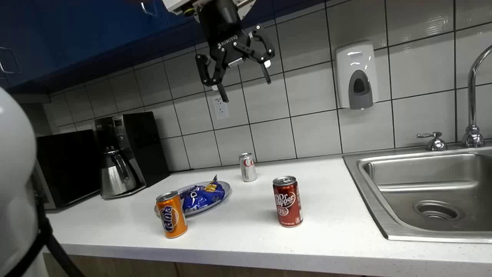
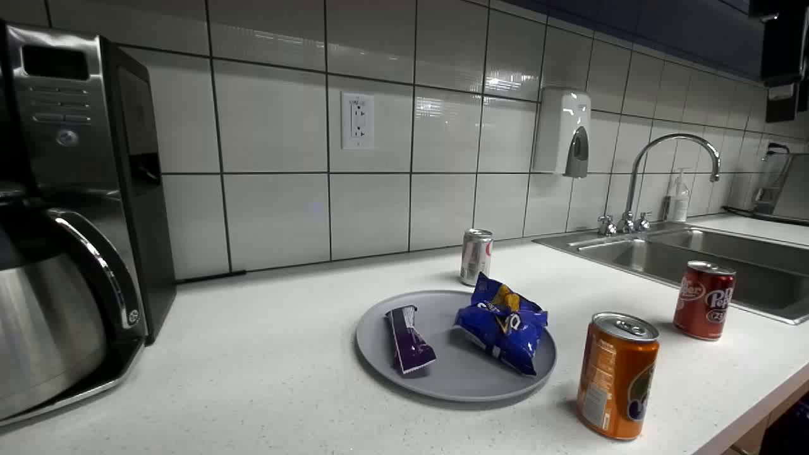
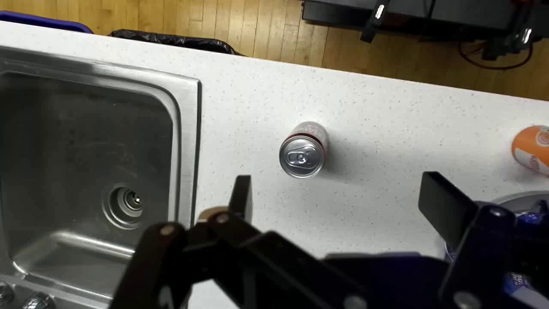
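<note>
while i watch from afar, my gripper (image 1: 246,88) hangs above the counter (image 1: 238,234) with its fingers (image 3: 243,195) spread well apart, clear of the cans. through the wrist view i see the dr pepper can (image 3: 302,156) standing upright on the counter near the sink (image 3: 188,128), its lid showing just past the gap between the fingers. in an exterior view i have the orange fanta can (image 2: 618,376) upright just beside a gray plate (image 2: 445,379), which carries a blue snack bag (image 2: 505,325) and a purple packet (image 2: 411,341). behind the plate a silver can (image 2: 476,258) stands near the tiled wall (image 2: 373,215), a soap dispenser (image 2: 562,133) is mounted on that wall, and a coffee maker (image 2: 148,234) stands at the left of the picture
</note>
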Robot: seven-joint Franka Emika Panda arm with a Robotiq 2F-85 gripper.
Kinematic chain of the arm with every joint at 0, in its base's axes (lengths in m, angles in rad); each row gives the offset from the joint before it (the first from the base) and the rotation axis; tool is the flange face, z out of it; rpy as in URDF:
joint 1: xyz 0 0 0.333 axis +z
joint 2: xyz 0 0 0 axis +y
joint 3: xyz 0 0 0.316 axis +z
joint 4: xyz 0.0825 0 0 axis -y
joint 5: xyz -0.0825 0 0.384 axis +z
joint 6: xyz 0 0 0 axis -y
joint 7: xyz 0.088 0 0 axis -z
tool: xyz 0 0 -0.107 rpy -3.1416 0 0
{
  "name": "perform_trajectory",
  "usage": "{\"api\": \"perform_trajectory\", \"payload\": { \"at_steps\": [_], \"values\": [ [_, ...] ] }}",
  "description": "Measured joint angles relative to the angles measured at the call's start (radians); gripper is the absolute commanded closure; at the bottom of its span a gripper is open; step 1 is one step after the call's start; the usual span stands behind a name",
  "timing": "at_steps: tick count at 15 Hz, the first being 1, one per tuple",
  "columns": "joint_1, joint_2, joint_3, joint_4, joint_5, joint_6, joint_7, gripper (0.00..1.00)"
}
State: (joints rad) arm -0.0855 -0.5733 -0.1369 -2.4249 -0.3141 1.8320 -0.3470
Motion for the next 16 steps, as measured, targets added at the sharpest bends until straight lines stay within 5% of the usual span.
{"api": "perform_trajectory", "payload": {
  "at_steps": [8,16],
  "values": [
    [0.020,0.000,0.007,-0.007,0.000,0.008,0.014,0.00],
    [0.046,0.048,0.054,-0.063,0.021,0.126,0.192,0.00]
  ]
}}
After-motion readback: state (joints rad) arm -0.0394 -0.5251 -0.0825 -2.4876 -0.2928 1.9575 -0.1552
